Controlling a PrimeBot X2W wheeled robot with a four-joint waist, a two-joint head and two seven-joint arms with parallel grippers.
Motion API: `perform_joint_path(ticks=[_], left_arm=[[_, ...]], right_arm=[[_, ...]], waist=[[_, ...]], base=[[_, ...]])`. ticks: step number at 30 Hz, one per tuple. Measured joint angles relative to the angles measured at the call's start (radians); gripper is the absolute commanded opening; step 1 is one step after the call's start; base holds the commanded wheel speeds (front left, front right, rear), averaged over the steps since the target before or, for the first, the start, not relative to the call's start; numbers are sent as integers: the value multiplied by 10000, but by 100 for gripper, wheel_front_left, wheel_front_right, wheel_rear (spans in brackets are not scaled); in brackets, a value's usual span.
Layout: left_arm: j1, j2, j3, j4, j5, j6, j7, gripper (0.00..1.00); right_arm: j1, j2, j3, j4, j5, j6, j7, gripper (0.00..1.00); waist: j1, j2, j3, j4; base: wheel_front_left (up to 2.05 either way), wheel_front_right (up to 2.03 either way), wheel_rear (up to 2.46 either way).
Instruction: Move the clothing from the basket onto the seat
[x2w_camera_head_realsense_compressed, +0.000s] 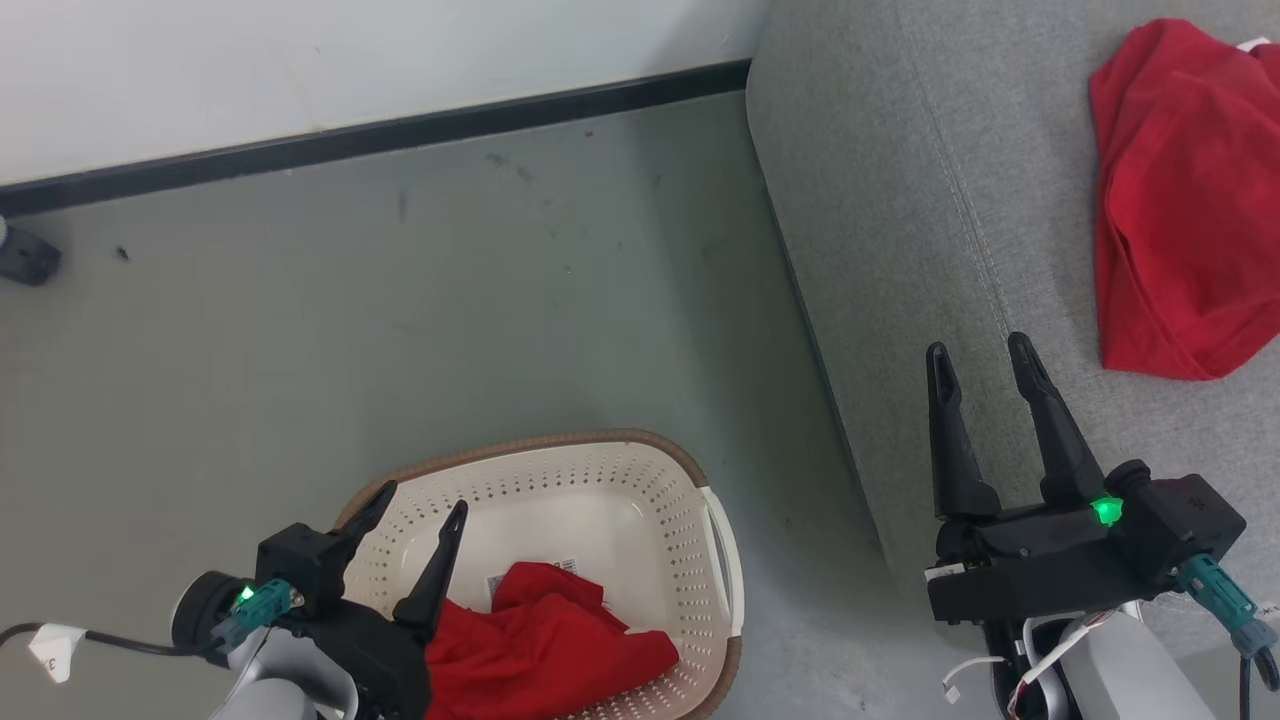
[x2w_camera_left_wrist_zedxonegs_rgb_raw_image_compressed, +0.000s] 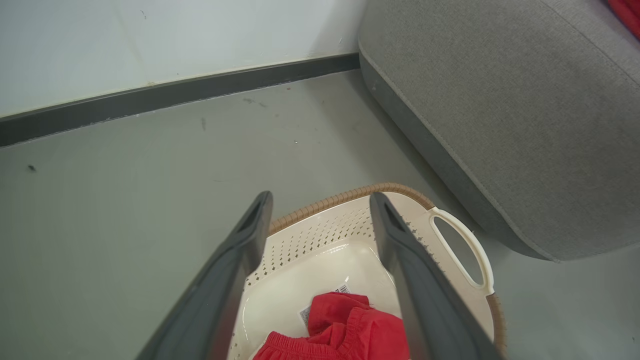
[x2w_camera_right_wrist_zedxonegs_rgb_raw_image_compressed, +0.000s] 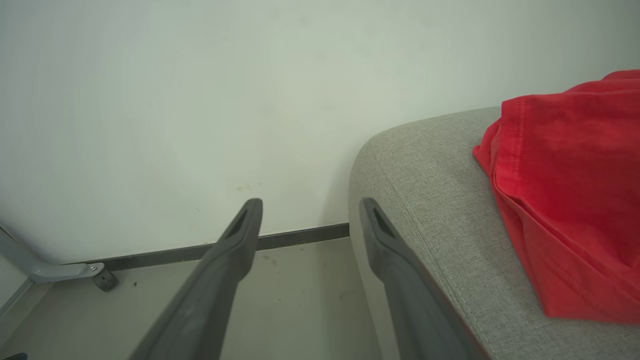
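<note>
The oval cream-white perforated plastic basket (x2w_camera_head_realsense_compressed: 600, 480) is carried by the smooth grey floor (x2w_camera_head_realsense_compressed: 400, 320), just beside the large grey fabric seat (x2w_camera_head_realsense_compressed: 900, 250), on which a bright red garment (x2w_camera_head_realsense_compressed: 1180, 210) is spread.

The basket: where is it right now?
In the head view the basket stands on the floor at bottom centre, left of the seat, with the open left gripper over its left rim and red clothing inside.
</note>
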Motion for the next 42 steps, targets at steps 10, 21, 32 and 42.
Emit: perform_joint_path(ticks=[10, 21, 32, 42], left_arm=[[-657, -15, -395, 1258, -6, -79, 424, 100], [-1469, -36, -798, 2324, -13, -90, 696, 100], [-1965, -6, -1509, 3359, 17, -92, 1030, 100], [-2578, 138, -2117, 4010, 167, -94, 1239, 100]], right_arm=[[-265, 178, 15, -190, -182, 125, 0, 100], [-723, 401, -21, -435, -314, 192, -2, 100], [-1202, 566, 42, -502, -360, 307, -2, 100], [-1242, 623, -117, -686, -533, 372, -2, 100]], waist=[[0, 0, 789, -444], [0, 0, 1693, -848], [0, 0, 2502, -1060], [0, 0, 3228, -1341]], base=[[0, 0, 0], [0, 0, 0], [0, 0, 0], [0, 0, 0]])
